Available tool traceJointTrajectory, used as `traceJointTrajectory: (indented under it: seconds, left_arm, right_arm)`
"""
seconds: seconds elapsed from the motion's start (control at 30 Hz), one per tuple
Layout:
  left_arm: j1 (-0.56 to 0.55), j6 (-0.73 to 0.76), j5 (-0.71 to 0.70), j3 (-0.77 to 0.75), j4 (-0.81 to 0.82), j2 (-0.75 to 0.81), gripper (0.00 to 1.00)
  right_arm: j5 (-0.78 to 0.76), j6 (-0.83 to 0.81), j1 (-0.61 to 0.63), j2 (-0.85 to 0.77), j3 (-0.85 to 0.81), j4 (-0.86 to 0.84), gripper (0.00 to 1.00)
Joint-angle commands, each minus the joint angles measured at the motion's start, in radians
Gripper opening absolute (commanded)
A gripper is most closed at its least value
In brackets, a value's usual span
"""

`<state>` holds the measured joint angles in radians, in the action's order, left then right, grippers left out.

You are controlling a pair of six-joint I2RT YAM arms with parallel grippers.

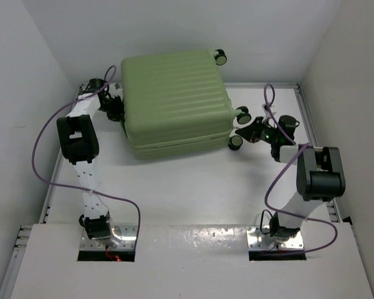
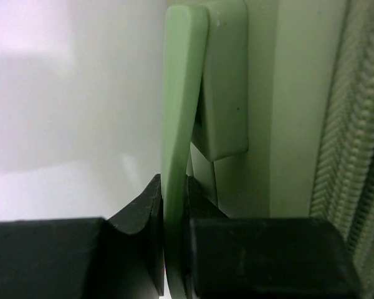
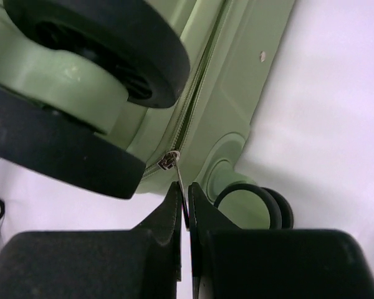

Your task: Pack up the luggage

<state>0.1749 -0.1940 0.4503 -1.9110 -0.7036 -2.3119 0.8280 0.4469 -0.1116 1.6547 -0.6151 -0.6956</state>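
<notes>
The luggage (image 1: 174, 103) is a large light-green ribbed suitcase, lying closed on its side at the back of the table. My left gripper (image 1: 115, 107) is at its left end, shut on the green carry handle (image 2: 177, 124); the left wrist view shows the handle pinched between the black fingers. My right gripper (image 1: 254, 131) is at the wheel end, shut on the thin metal zipper pull (image 3: 181, 184), which hangs from the slider (image 3: 168, 161) on the zipper line between two black-and-green wheels (image 3: 93, 56). The lining is hidden.
White walls stand close at the left, right and back. Another wheel (image 1: 220, 56) sticks up at the suitcase's far right corner. The white table top (image 1: 187, 193) extends in front of the suitcase. Purple cables loop beside both arms.
</notes>
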Motion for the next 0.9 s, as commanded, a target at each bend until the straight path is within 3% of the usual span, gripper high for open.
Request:
traceJointTrajectory:
  seconds: [0.0,0.57,0.8,0.83,0.87]
  left_arm:
    - [0.065,0.131,-0.3,-0.031,0.23,-0.127,0.0]
    - [0.028,0.153,-0.237,-0.137,0.239,-0.158,0.0]
    - [-0.006,0.162,-0.164,-0.1,0.291,-0.116,0.0]
    - [-0.017,0.148,-0.154,-0.091,0.303,-0.1,0.04]
    - [-0.017,0.148,-0.154,-0.079,0.315,-0.09,0.21]
  right_arm:
    - [-0.302,0.018,-0.076,0.107,-0.151,-0.146,0.0]
    - [-0.478,0.196,0.084,0.712,-0.85,-0.128,0.0]
    - [-0.59,0.217,0.164,0.988,-1.354,0.017,0.0]
    - [-0.601,0.22,0.17,1.042,-1.408,0.027,0.01]
    - [-0.604,0.22,0.176,1.05,-1.426,0.068,0.05]
